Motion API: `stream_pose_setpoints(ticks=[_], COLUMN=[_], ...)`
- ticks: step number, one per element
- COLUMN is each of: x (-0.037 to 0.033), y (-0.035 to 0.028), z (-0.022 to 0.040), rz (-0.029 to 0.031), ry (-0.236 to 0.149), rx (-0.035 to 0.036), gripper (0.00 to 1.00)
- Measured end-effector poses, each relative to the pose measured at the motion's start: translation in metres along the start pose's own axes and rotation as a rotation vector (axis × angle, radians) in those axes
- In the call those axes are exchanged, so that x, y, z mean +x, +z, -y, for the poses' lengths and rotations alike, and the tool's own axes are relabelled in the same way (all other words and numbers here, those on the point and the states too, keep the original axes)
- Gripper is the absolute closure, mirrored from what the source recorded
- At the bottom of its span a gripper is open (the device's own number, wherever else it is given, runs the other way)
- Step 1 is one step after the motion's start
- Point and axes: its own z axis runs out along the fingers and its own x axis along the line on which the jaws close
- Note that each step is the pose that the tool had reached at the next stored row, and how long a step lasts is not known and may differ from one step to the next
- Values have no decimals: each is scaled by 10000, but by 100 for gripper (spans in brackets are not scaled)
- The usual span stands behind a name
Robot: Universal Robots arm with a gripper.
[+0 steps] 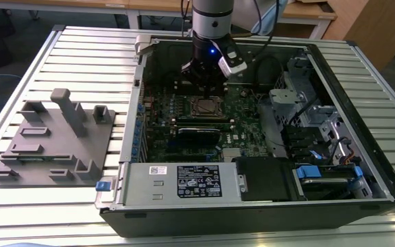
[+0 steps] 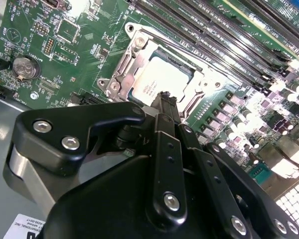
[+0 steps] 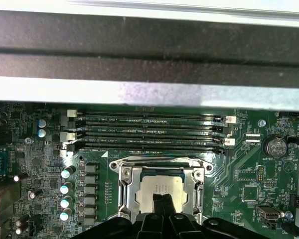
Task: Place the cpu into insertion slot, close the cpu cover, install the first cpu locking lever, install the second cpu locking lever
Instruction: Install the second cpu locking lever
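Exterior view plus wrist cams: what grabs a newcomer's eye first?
The black gripper reaching down into the open computer case, its tip at the flat silver-grey square cpu, which sits in the metal-rimmed insertion slot with the thin silvery cpu cover framing it. On the exterior view's left, a grey moulded fixture block rests on the slatted table.

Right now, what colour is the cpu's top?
Dull silver-grey, seated in the insertion slot; the cpu shows best in the second wrist view.

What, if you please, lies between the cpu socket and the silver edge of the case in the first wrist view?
In the first wrist view, a bank of long black memory slots lies between the insertion slot holding the cpu and the case edge.
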Motion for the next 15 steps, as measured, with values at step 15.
stream_pose_setpoints(ticks=[15], x=[0], y=[-9], z=[49], rz=[1], ry=[0], rx=[0], gripper=[90])
